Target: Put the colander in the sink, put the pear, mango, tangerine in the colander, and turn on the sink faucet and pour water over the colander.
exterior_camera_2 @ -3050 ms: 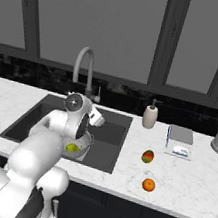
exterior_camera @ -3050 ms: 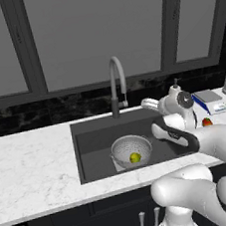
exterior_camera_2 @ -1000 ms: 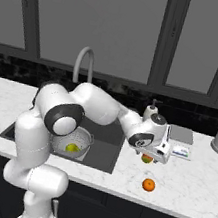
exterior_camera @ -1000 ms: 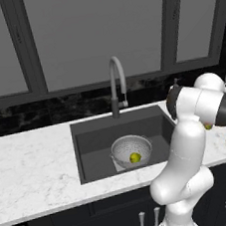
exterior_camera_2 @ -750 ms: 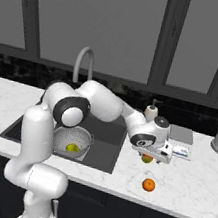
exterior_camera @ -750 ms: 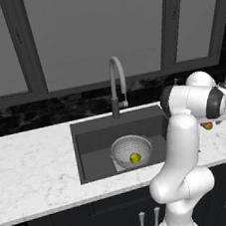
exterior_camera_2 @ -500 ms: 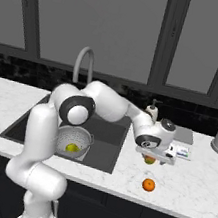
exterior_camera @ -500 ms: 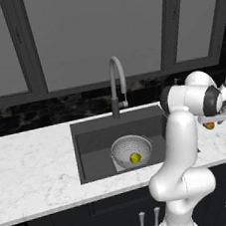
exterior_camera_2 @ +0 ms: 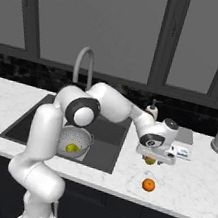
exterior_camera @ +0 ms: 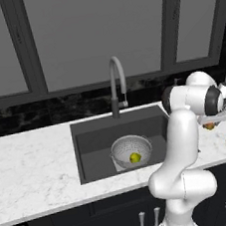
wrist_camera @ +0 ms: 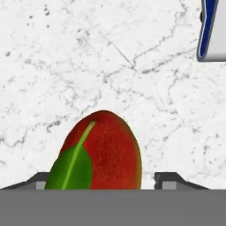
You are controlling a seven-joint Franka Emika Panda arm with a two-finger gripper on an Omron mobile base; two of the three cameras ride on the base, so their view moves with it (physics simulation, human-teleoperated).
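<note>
— Hovering right over the small oval red mango with its green patch (wrist_camera: 99, 150), is that where the white arm's two-finger claw (exterior_camera_2: 151, 158) is?

— Yes. In the hand view the fruit sits between the two dark fingertips (wrist_camera: 167, 178), lying on the white marble table (wrist_camera: 110, 57). The jaws stand apart on either side of it, but whether the pads have reached the skin I cannot tell.

— So which step is this?

— I'd judge it the pick-up of the second fruit. The round silver-grey perforated colander (exterior_camera: 131, 152) already sits in the large dark grey sink (exterior_camera: 93, 137), and the small yellow-green pear (exterior_camera: 135, 157) lies inside it.

— And the rest?

— The plain bright orange tangerine (exterior_camera_2: 148, 184) waits on the table, near the front edge and a little apart from the mango. The tall grey gooseneck faucet (exterior_camera: 117, 87) arches over the sink; I see no stream from it.

— Next move?

— Probably close squarely on the mango's sides, lift it straight, carry it leftward over the sink rim and let go above the colander.
</note>
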